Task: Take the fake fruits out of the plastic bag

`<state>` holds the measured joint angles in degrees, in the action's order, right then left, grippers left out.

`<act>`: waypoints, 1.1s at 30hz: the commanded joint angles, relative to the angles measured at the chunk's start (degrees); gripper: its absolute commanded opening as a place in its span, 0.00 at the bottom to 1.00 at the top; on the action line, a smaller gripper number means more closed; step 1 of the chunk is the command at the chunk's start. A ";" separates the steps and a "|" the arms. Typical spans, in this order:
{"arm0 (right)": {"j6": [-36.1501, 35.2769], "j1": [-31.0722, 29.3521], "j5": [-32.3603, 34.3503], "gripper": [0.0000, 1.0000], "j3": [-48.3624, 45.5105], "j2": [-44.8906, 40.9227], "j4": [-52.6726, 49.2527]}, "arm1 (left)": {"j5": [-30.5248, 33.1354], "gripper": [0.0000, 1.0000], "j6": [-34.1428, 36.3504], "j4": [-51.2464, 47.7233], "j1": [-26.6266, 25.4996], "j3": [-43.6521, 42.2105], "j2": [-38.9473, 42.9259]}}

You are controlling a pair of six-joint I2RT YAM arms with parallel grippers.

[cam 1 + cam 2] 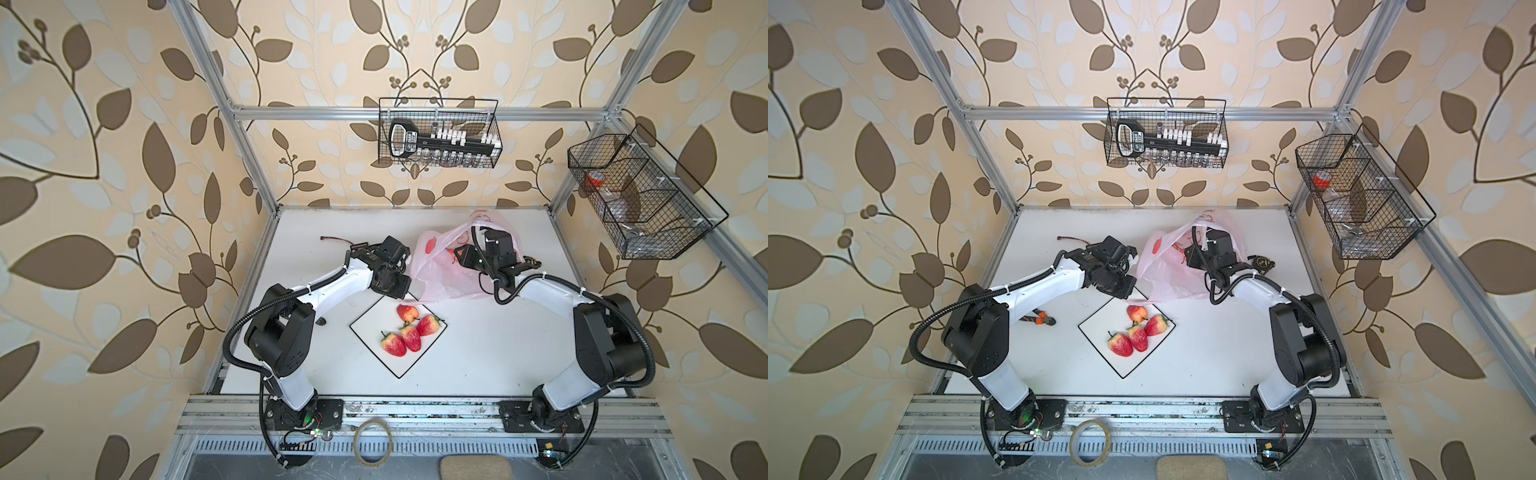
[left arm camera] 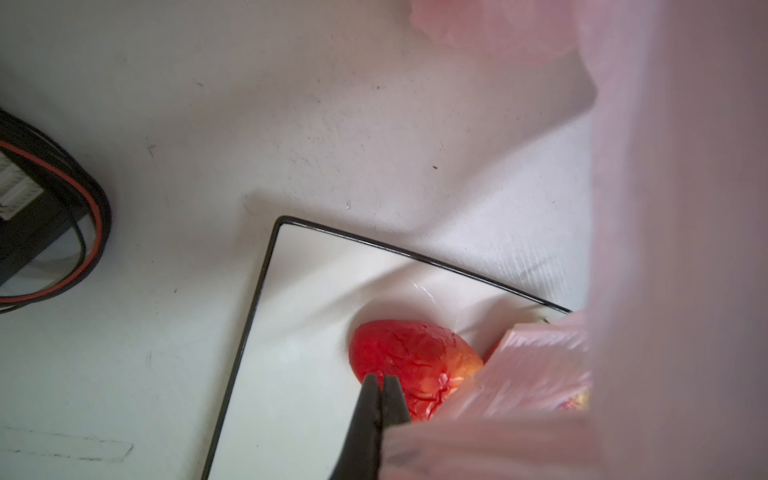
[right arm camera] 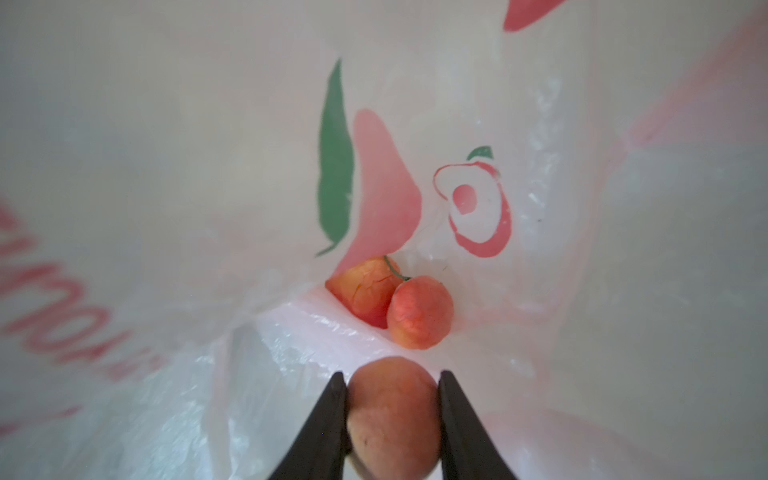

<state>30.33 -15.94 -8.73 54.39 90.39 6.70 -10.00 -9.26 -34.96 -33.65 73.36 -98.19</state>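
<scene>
The plastic bag (image 1: 440,282) lay crumpled at the back of the worktop (image 1: 498,353), its near edge just beside the far corner of the square plate (image 1: 370,328). 4 fake fruits (image 1: 411,336), strawberry-like ones, had been set together on that plate. The plate was judged to serve as the drop-off point, placed close to the bag so that each carry would be short.

The left tool (image 2: 379,378) was seen clamped fully shut over the plate's corner, with pink film pressed against its fingers and hanging up beside them. It was judged that a fold of the bag was pinched there, so that the mouth would be kept lifted and open for the other arm.

The right tool (image 3: 392,374) was reached inside the bag, with printed film on all sides of it. Its jaws were closed to a narrow gap on a round pinkish-orange fruit (image 3: 392,415), one pad pressed on each flank. The grip looked centred, which suited a smooth ball liable to squirt out.

Deeper in the bag 2 more pieces were left: a strawberry-like one (image 3: 361,291) and a stemmed ball (image 3: 419,311), touching each other in a crease. The task was therefore judged to be a little past halfway.
</scene>
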 commanded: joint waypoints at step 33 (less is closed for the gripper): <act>-10.61 -28.89 -2.25 0.34 1.65 5.72 1.81 | -3.08 0.00 1.15 -0.99 5.96 13.66 -7.50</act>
<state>21.47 -42.41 -17.98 52.88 93.08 8.78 -12.05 -9.06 -35.48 -28.38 87.50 -107.77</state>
